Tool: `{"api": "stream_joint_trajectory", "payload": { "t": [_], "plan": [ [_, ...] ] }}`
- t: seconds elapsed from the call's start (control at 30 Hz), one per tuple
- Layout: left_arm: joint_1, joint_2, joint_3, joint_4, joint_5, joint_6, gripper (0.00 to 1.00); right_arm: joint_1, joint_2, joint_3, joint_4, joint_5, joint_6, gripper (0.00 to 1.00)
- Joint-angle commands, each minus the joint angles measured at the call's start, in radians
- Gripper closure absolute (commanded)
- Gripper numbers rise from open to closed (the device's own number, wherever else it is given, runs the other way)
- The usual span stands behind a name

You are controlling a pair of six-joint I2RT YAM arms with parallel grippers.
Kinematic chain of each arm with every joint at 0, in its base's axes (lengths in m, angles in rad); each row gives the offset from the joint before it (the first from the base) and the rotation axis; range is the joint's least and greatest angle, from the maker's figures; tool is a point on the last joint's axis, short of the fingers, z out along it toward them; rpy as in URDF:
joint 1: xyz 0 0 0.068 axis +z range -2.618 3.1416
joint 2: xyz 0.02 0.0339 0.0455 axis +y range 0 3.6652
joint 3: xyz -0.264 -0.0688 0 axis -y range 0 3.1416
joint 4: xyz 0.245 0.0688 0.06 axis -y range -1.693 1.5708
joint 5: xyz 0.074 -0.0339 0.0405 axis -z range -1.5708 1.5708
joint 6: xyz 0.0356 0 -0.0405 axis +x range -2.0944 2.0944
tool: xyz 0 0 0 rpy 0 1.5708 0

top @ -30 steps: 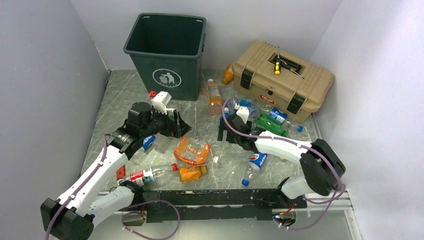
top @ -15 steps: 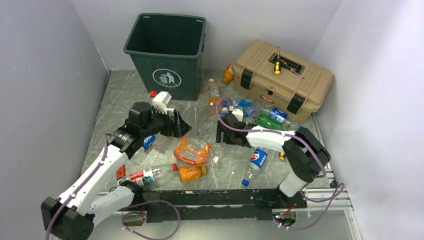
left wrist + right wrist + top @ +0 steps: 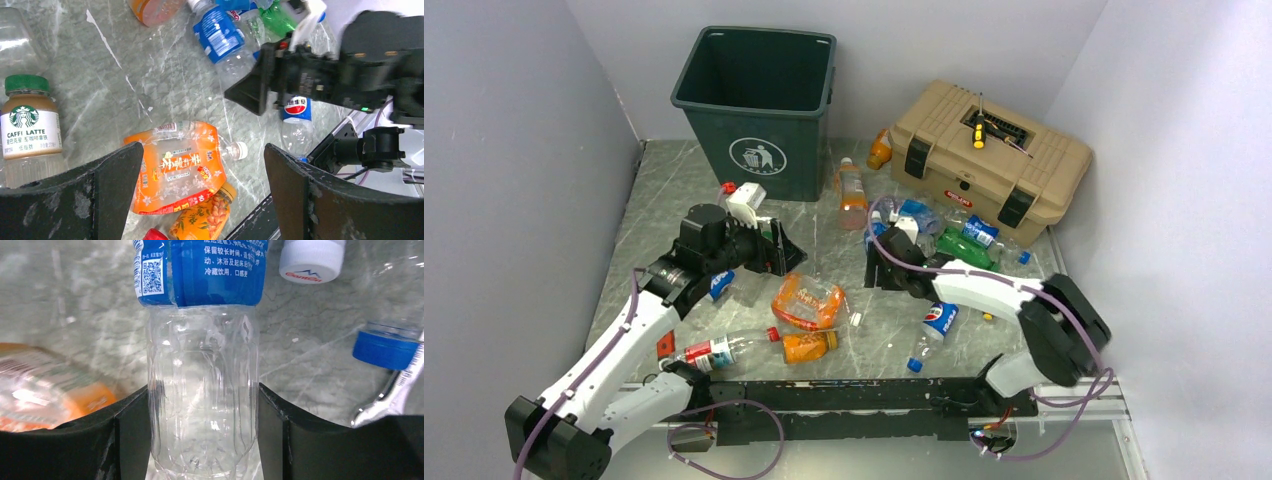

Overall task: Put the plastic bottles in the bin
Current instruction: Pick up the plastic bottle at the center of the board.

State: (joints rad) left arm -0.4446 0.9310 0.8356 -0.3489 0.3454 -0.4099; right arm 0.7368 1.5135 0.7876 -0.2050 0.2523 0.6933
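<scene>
- The right tool (image 3: 202, 405) is clamped on a clear bottle with a blue label (image 3: 202, 365). Its fingers press both sides of the bottle's bare lower half.
- That bottle lies on the grey marbled desk (image 3: 669, 190), with a white cap (image 3: 311, 260) and a blue cap (image 3: 385, 347) near it.
- The left tool (image 3: 204, 150) hangs with its fingers wide apart, gripping nothing, over a crushed orange bottle (image 3: 175, 165).
- A Starbucks latte bottle (image 3: 30, 125) is just beside the crushed one.
- A Pepsi bottle (image 3: 936, 320) lies by the right arm.
- An orange drink bottle (image 3: 852, 195) and a green bottle (image 3: 964, 248) lie between the dark green bin (image 3: 799, 150) and the tan toolbox (image 3: 994, 150).
- The bin stands upright at the desk's far edge, apart from both tools.
</scene>
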Motion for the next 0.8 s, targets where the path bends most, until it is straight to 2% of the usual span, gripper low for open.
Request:
{"api": "stream_joint_trajectory", "payload": {
  "t": [0.0,0.07,0.2,0.27,0.37,0.43,0.57,0.77],
  "plan": [
    [0.000,-0.029,-0.004,0.031,-0.013,-0.017,0.04,0.044,-0.224,-0.016,-0.003,0.029,-0.054,0.42],
    [0.000,-0.055,-0.013,0.053,-0.030,-0.022,0.01,0.121,-0.357,-0.048,0.020,0.057,-0.121,0.42],
    [0.001,-0.127,-0.033,0.106,-0.154,-0.077,0.00,0.288,-0.621,-0.157,0.139,0.063,-0.286,0.44],
    [0.001,-0.167,-0.046,0.146,-0.160,-0.055,0.01,0.341,-0.763,-0.231,0.232,0.013,-0.327,0.47],
    [0.002,-0.219,-0.057,0.205,-0.153,-0.062,0.01,0.388,-0.894,-0.331,0.325,0.065,-0.330,0.48],
    [0.001,-0.225,-0.038,0.240,-0.079,-0.054,0.01,0.395,-0.953,-0.401,0.416,0.070,-0.345,0.51],
    [0.001,-0.170,0.028,0.313,0.187,-0.064,0.00,0.398,-0.990,-0.541,0.718,0.006,-0.365,0.56],
    [0.000,-0.025,0.074,0.514,0.391,-0.188,0.01,0.402,-0.847,-0.600,1.040,-0.033,-0.354,0.59]
  ]
}}
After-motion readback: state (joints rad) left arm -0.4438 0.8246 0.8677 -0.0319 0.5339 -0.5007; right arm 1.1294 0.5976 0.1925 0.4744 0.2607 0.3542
